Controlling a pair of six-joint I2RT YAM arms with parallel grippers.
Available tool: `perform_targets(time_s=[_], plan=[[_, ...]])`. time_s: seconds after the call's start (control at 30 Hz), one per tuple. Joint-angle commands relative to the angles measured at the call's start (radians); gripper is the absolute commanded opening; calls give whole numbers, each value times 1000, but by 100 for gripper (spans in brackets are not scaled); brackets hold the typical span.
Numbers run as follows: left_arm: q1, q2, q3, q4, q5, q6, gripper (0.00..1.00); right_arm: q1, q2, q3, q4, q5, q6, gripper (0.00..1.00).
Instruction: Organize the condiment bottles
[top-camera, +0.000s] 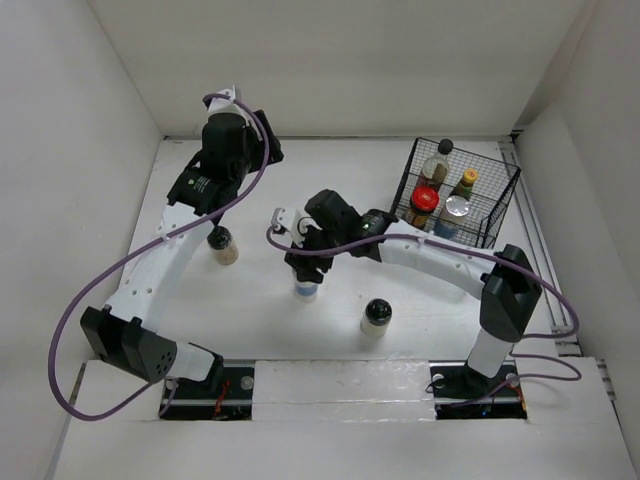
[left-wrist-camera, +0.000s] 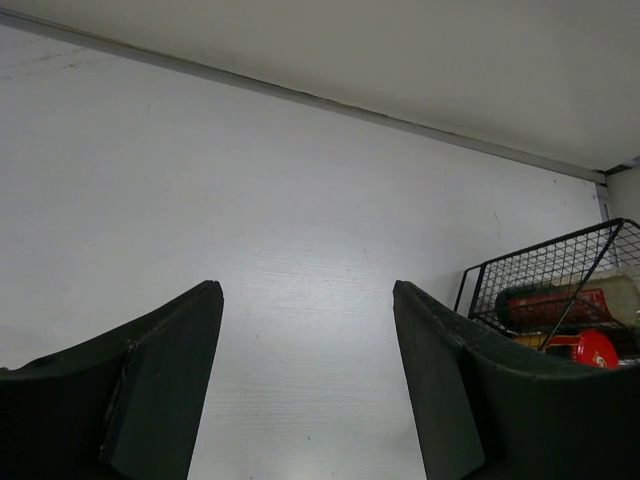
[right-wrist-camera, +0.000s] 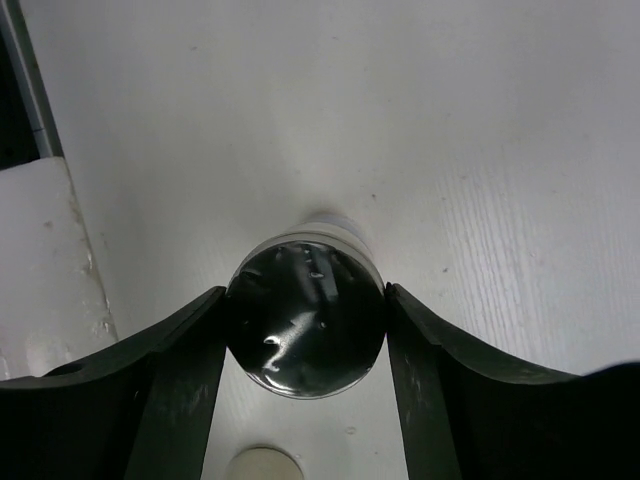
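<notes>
My right gripper (top-camera: 304, 268) is shut on a silver-capped, blue-labelled shaker (top-camera: 306, 291) at mid-table. In the right wrist view the fingers (right-wrist-camera: 180, 390) press both sides of its shiny cap (right-wrist-camera: 305, 320). I cannot tell whether it is lifted off the table. Two black-capped pale jars stand on the table, one at the left (top-camera: 222, 243) and one near the front (top-camera: 376, 315). In the black wire rack (top-camera: 500, 205) stand a black-capped bottle (top-camera: 440, 155), a yellow-capped bottle (top-camera: 465, 181), a red-lidded jar (top-camera: 424, 198) and a second silver-capped shaker (top-camera: 456, 208). My left gripper (top-camera: 266, 150) is open and empty at the back left.
The rack stands at the back right, near the right wall. It also shows at the right edge of the left wrist view (left-wrist-camera: 560, 265) with the red lid (left-wrist-camera: 595, 348). White walls close the table at the back and on both sides.
</notes>
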Motion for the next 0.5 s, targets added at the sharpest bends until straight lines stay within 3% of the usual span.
perform_targets(time_s=[0.0, 0.23, 0.47], plan=[[5, 9, -5, 49, 27, 12, 65, -64, -149, 25, 120, 34, 50, 41], [-158, 86, 81, 58, -23, 110, 65, -296, -385, 119, 61, 135, 137, 40], [-167, 96, 65, 69, 82, 87, 65, -581, -606, 140, -30, 316, 240, 39]])
